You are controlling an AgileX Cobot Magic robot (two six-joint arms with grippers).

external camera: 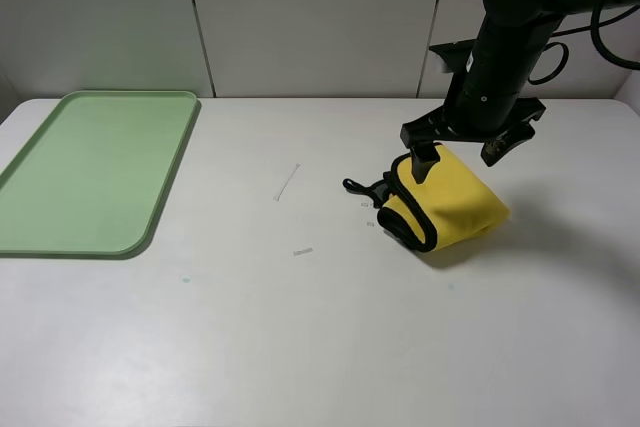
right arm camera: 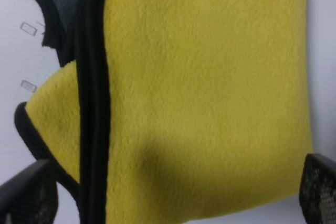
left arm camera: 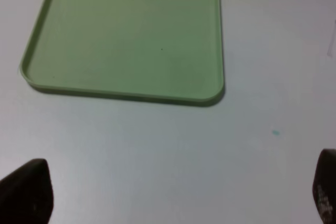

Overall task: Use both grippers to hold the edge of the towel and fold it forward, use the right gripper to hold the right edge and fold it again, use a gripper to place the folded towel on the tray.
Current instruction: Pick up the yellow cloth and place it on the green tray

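At the upper left of the high view sits the pale green rectangular plastic tray (external camera: 95, 172), well apart from everything else on the white surface (external camera: 300, 347). The left gripper (left arm camera: 176, 190) is absent from that view. Its own camera shows its dark fingertips spread wide over bare surface, with nothing between them and the tray's end just beyond.

Right of centre, the bright yellow plush towel (external camera: 455, 202) lies folded into a thick little bundle, its thin black piping edge (external camera: 410, 217) stacked in layers along the bundle's left side. Directly above it hangs the right gripper (external camera: 462, 152), its jaws wide and gripping nothing. We cannot tell whether one finger brushes the cloth.

We judge the towel light, soft and floppy, not fragile, with layers that will slide apart if only the top one is lifted. We would pinch through the whole stack at the piped side, where the firmer border gives purchase.
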